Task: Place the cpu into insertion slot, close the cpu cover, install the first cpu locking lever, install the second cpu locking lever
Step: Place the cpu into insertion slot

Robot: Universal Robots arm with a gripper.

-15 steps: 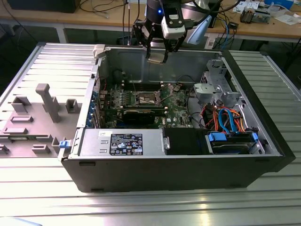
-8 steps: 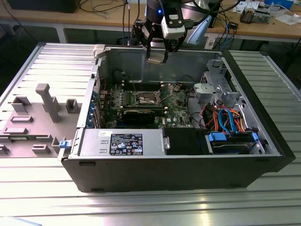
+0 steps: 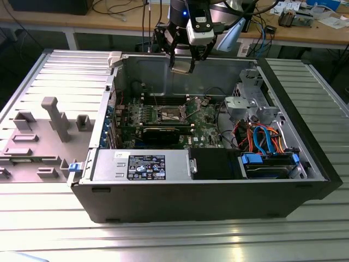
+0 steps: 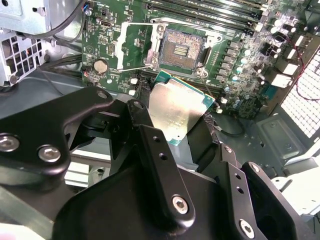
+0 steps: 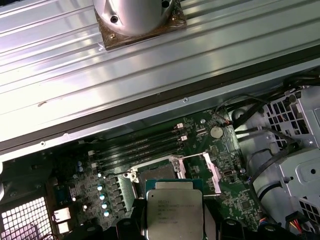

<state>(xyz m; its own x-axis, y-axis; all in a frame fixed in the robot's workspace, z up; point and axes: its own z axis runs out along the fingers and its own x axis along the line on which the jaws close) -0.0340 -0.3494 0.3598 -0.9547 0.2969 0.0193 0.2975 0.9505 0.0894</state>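
Observation:
My gripper [image 3: 181,61] hangs over the far wall of the open computer case [image 3: 305,158], shut on the cpu [image 3: 181,67]. In both wrist views the cpu [image 4: 176,107] [image 5: 173,210] is a flat silver square with a green edge, held by its sides between the black fingers [image 4: 141,117]. It is well above the motherboard. The insertion slot [image 4: 181,47] [image 5: 156,176] [image 3: 170,113] lies bare below. The cpu cover [image 4: 126,44] [image 5: 212,172] is flipped open beside it. Thin wire locking levers [image 4: 134,67] stand released around the slot.
Memory slots [image 5: 135,150] run along one side of the socket. A drive cage [image 3: 253,101] and orange and blue cables [image 3: 262,139] fill the exterior view's right of the case, with a power supply [image 3: 142,165] at the front. A grey fixture plate [image 3: 38,136] lies to the exterior view's left.

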